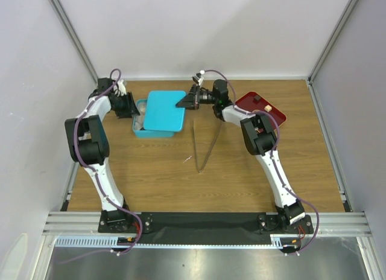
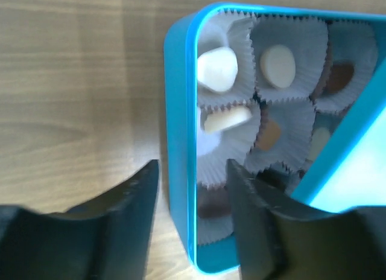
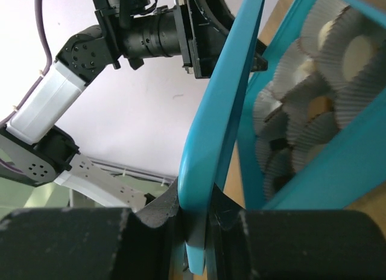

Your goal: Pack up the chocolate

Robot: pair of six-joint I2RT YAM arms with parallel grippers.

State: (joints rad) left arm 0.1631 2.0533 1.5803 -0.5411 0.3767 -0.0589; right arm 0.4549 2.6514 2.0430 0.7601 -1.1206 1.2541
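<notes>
So the chocolate (image 2: 217, 69) is mostly sitting in white paper cups (image 2: 289, 32) inside the blue tin (image 2: 180, 111), far-left part of the worktop (image 1: 157, 171). Right claw (image 3: 194, 201) is clamped on the edge of the blue lid (image 3: 223, 111), which partly covers the tin. Left claw (image 2: 193, 168) is apart, fingers straddling the tin's end wall. Couple small pieces on the red tray (image 1: 274, 114). Tongs (image 1: 202, 148) lie mid-worktop.
</notes>
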